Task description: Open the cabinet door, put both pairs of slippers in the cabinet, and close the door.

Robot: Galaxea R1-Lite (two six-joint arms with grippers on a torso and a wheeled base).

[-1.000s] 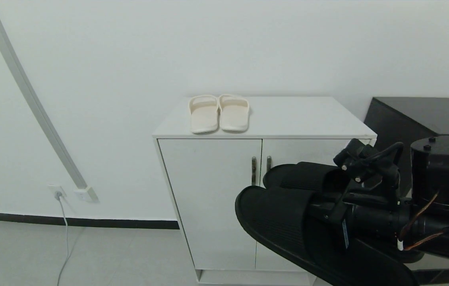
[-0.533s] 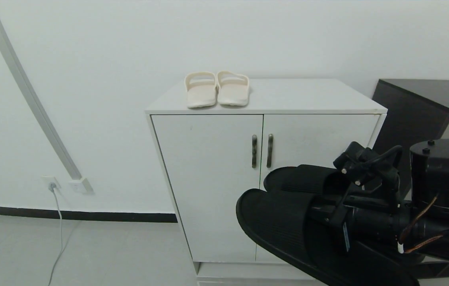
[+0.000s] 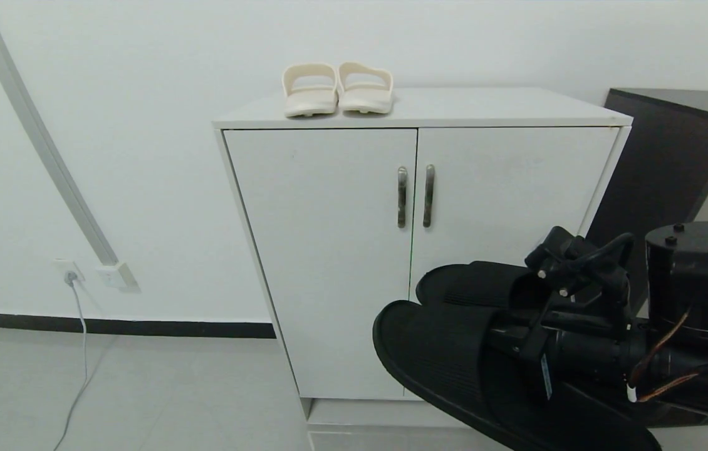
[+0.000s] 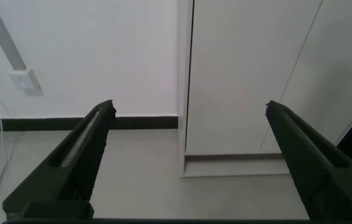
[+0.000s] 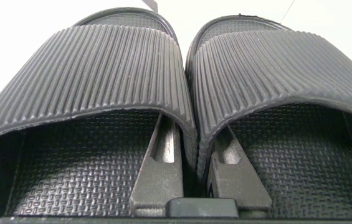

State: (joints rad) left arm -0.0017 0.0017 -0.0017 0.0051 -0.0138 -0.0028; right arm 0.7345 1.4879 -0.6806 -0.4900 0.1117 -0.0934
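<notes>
Grippers before a shut cabinet. Nearest, the right gripper (image 5: 191, 165) is clamped on the black slippers (image 3: 442, 351), one finger inside each, pinching their adjoining straps; the toes point ahead toward the cabinet (image 3: 329, 250). The left gripper (image 4: 189, 107), fingers spread and holding nothing, faces the cabinet's lower corner over the grey floor (image 4: 132, 149). Ahead of and above the black toes, both doors are shut; the handles (image 3: 401, 196) stand upright, side by side at the centre seam. Being free, the left arm seems the one to pull. Farthest, the cream slippers (image 3: 336, 88) rest on the cabinet top, before the white wall (image 3: 454, 37).
</notes>
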